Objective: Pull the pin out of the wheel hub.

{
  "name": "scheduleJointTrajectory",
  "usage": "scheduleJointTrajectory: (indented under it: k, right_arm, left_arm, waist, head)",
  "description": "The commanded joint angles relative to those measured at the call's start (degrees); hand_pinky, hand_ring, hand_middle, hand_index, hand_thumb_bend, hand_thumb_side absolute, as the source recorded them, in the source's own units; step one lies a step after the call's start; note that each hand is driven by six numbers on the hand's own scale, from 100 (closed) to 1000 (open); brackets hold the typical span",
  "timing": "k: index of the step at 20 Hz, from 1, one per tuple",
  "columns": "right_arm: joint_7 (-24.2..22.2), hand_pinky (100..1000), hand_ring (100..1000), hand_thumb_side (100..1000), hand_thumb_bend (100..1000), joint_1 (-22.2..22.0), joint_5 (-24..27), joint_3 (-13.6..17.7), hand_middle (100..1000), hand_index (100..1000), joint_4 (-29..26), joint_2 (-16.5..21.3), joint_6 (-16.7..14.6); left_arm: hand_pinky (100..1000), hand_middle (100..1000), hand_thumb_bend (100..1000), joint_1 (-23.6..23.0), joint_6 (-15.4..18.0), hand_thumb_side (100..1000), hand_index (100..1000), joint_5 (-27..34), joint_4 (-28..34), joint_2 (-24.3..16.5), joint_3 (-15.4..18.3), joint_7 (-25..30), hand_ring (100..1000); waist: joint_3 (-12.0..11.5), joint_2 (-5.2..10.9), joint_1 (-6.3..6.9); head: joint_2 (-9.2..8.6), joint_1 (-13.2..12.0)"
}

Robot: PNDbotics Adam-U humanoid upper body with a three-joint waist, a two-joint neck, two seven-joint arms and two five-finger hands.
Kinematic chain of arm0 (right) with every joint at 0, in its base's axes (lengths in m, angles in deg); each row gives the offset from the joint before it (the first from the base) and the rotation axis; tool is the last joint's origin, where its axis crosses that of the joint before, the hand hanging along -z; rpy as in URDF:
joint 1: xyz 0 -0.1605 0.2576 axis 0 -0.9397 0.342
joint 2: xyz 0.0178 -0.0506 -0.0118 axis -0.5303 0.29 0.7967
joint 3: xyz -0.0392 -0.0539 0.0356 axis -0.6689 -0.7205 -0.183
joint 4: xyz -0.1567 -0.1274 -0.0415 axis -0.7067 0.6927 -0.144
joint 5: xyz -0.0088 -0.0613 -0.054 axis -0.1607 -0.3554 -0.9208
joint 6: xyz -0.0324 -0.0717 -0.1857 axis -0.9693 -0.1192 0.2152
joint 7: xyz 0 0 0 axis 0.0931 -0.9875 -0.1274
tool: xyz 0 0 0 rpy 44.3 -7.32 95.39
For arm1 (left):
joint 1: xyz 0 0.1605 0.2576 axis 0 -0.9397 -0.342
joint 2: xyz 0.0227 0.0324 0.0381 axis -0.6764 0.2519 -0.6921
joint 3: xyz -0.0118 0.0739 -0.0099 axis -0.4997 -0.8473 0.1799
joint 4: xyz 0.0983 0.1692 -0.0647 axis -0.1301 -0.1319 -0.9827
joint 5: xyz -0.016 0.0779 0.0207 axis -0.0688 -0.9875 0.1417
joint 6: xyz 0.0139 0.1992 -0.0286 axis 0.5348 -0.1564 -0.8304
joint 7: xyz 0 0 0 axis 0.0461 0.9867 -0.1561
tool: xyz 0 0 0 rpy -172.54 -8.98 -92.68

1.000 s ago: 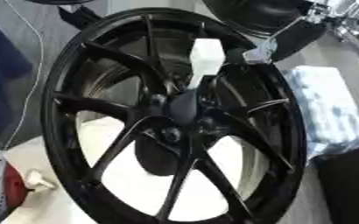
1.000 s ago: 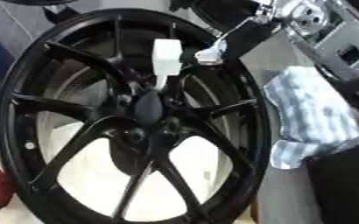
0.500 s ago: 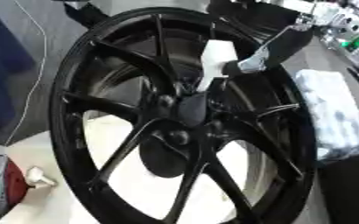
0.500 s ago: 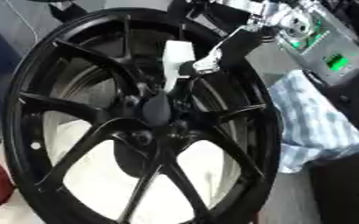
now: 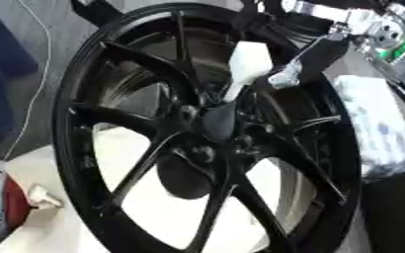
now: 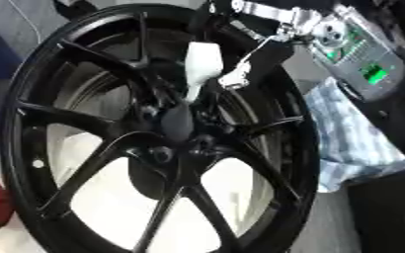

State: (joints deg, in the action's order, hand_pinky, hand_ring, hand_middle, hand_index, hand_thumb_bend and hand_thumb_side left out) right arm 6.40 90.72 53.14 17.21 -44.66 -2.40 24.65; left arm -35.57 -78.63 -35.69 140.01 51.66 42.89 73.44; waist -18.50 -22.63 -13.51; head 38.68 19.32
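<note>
A large black spoked wheel hub (image 5: 197, 133) stands tilted and fills most of both views. A white pin (image 6: 202, 64) with a thick white head sticks up out of the hub just above its dark centre cap (image 6: 176, 123). My right hand (image 5: 314, 57) reaches in from the upper right, black with silver parts. One straight finger (image 6: 256, 62) lies right beside the pin's head, at or near touching it. A dark part of the hand shows just above the pin's head. Nothing is held. My left hand shows in neither view.
A blue-and-white checked cloth (image 6: 353, 138) lies right of the wheel, with a black box (image 6: 387, 212) below it. A red thing (image 5: 12, 210) and a small white object (image 5: 42, 195) sit at the lower left. A white cable (image 5: 37, 74) hangs at the left.
The camera has tilted, so the whole picture has shifted. My right hand has come down from the upper right, closer to the pin's head. The pin still stands in the hub.
</note>
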Motion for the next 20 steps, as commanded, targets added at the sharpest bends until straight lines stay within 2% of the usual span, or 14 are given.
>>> scheduleJointTrajectory:
  k: [1, 4, 12, 20]
  right_arm:
    - [0.4, 795, 787, 314, 588, 0.5, 0.2, 0.5, 721, 713, -0.2, 1.1, 0.2]
    - [0.8, 786, 768, 311, 567, 0.6, 1.2, 0.3, 687, 682, -0.9, 1.2, 0.7]
    - [0.0, 779, 749, 323, 520, 0.7, 4.6, -0.3, 666, 655, -2.6, 1.3, 2.7]
    - [-0.9, 774, 733, 310, 458, 0.8, 5.6, -0.7, 632, 624, -3.0, 1.2, 4.1]
  left_arm:
    - [793, 684, 100, 0.5, -0.2, 744, 813, -0.2, 0.9, 0.0, -0.3, 0.1, 919]
    - [793, 684, 100, 0.6, -0.2, 743, 813, -0.1, 0.9, -0.1, -0.3, 0.2, 919]
    - [795, 684, 100, 0.8, -0.4, 744, 813, 0.1, 0.9, -0.2, -0.4, 0.6, 919]
    - [796, 682, 100, 0.9, -0.6, 745, 812, 0.1, 0.9, -0.1, -0.3, 0.7, 919]
  waist:
    - [0.2, 0.94, 0.56]
    - [0.3, 0.99, 0.56]
    - [0.5, 0.97, 0.56]
    - [0.5, 0.83, 0.56]
  head:
    - [-0.61, 0.0]
    - [-0.51, -0.1]
    - [-0.39, -0.3]
    - [-0.31, -0.5]
